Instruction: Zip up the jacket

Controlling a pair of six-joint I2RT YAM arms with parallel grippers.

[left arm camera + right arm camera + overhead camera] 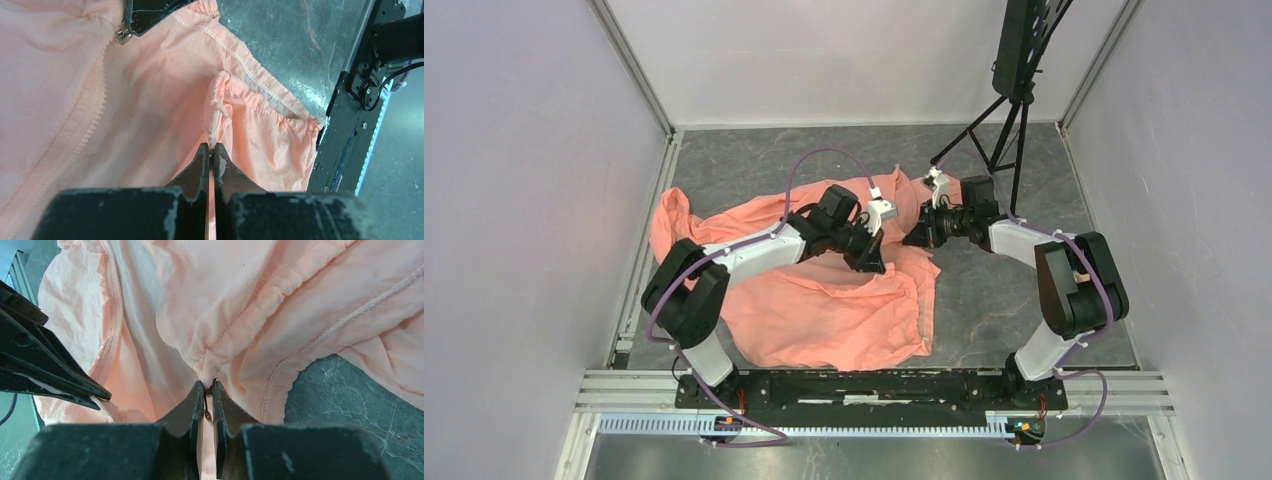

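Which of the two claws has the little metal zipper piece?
The right gripper: a metal pull sits in its grip. The left gripper pinches only the jacket's pale zipper strip.

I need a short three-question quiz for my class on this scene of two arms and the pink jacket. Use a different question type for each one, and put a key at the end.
1. True or false: the left tool is shut on a bit of the jacket.
2. Multiple choice: the jacket lies on a table whose surface is A) dark grey and marbled, B) pale wood, C) green cloth.
3. Fill in the gap: in the top view, the black tripod stands at the far ____ side of the table.

Key: 1 true; 2 A; 3 right.
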